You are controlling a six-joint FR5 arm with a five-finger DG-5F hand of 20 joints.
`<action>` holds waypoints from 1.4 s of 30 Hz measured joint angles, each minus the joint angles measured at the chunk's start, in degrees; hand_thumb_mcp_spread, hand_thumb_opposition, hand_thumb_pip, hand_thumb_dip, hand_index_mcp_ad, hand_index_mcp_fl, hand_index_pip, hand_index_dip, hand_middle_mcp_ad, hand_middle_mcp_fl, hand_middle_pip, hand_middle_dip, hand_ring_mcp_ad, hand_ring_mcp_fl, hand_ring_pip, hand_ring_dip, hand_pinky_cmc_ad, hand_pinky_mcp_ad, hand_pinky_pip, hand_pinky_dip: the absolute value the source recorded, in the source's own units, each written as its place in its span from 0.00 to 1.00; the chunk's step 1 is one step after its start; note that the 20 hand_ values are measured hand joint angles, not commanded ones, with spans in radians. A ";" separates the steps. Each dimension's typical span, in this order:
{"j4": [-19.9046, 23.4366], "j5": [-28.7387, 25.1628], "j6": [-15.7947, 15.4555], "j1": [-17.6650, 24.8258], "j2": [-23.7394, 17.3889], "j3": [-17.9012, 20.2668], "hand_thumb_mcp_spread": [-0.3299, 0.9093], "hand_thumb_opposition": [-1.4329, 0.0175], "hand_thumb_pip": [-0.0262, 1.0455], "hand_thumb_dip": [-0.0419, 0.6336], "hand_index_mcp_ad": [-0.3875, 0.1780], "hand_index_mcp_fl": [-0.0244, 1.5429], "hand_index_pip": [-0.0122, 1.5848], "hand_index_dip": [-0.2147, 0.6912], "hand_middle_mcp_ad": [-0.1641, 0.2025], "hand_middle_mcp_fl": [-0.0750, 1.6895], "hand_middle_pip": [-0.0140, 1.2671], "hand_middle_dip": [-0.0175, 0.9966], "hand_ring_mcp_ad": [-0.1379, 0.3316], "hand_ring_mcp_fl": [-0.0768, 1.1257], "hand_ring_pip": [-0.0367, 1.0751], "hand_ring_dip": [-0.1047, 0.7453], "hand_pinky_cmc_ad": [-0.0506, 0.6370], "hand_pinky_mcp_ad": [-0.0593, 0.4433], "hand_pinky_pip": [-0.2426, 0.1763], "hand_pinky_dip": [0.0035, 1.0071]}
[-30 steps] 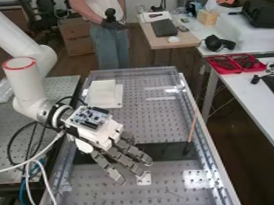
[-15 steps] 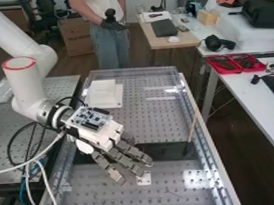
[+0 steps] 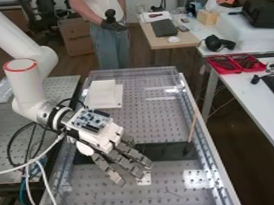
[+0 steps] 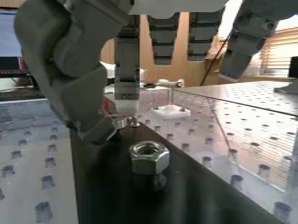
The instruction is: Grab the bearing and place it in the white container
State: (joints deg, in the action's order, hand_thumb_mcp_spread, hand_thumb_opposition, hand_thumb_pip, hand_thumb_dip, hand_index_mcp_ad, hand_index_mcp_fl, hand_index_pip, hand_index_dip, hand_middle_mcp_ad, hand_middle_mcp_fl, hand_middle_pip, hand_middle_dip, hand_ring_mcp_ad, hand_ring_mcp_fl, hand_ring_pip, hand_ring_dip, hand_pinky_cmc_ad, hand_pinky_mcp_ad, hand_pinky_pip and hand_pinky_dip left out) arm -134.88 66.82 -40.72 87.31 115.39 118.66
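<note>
While the robot hand (image 3: 106,136) hovers, a nut (image 4: 149,158) rests on black plate (image 4: 206,197).

You can see a thin brown stick (image 3: 193,124) with a dark end near the long side of the bench (image 3: 155,114). Red trays (image 3: 227,72) sit on a white desk (image 3: 253,86). Farther back, a brown cardboard box (image 3: 77,41) stands on the floor.

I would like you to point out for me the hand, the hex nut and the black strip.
hand (image 3: 126,164), high view, on one of its fingers
hex nut (image 4: 149,165), wrist view, on its side face
black strip (image 3: 167,151), high view, on its bare surface
</note>
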 joint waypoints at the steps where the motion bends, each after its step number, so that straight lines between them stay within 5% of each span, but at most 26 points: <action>1: -0.03 0.06 -0.02 -0.01 0.02 -0.01 0.56 0.38 0.67 0.51 0.58 0.03 0.96 0.38 0.68 0.04 0.11 0.19 0.64 0.06 0.10 0.23 0.60 0.70 0.37 0.41; 42: 0.20 2.50 -1.14 -0.92 0.76 -0.71 0.58 0.38 0.67 0.51 0.58 0.05 0.98 0.32 0.68 0.03 0.11 0.19 0.64 0.06 0.10 0.23 0.60 0.70 0.37 0.41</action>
State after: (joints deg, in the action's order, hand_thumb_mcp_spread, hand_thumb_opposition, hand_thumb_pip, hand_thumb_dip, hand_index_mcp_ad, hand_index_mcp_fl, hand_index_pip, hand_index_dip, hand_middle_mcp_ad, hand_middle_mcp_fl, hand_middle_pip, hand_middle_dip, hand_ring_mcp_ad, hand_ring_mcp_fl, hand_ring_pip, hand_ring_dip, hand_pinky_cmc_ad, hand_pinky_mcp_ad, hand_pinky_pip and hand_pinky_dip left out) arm -134.68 69.33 -41.86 86.39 116.15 117.95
